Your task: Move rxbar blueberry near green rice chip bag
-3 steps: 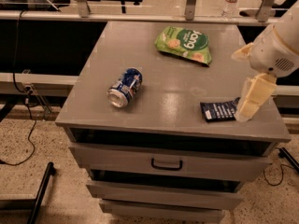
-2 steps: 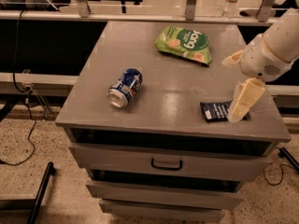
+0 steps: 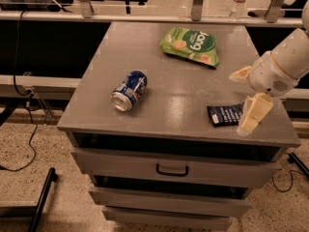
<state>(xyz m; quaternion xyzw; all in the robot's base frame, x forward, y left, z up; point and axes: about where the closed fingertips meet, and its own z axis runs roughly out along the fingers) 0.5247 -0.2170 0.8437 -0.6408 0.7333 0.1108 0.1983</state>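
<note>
**Pincer closes in on the bar, bar not yet gripped**

Moved since a second ago: only the pincer (image 3: 238, 102). It has slid toward the left of the view and sunk a little. Its lower pale finger (image 3: 253, 112) now overlaps the right end of the rxbar blueberry (image 3: 223, 115), as it already did before. Nothing else on the counter (image 3: 183, 105) has shifted.

Camera view: the pincer's two fingers stand apart and hold nothing. One points out above the bar and the other slants down across its right edge. The dark navy bar lies flat on the counter directly under and just beside the pincer, near the front right corner. I cannot tell whether the lower finger touches the wrapper or only hangs over it.

The green rice chip bag (image 3: 190, 45) sits well beyond the pincer, farther back on the counter and toward the left of the view. A drink can (image 3: 129, 90) lies on its side well apart from the pincer, far to the left.

As I read it, the approach is nearly done and the grasp comes next. The carry to the bag has not begun, so most of the task remains. The thin, flat wrapper may slide forward off the near edge if the fingers push it and fail to pinch it.
</note>
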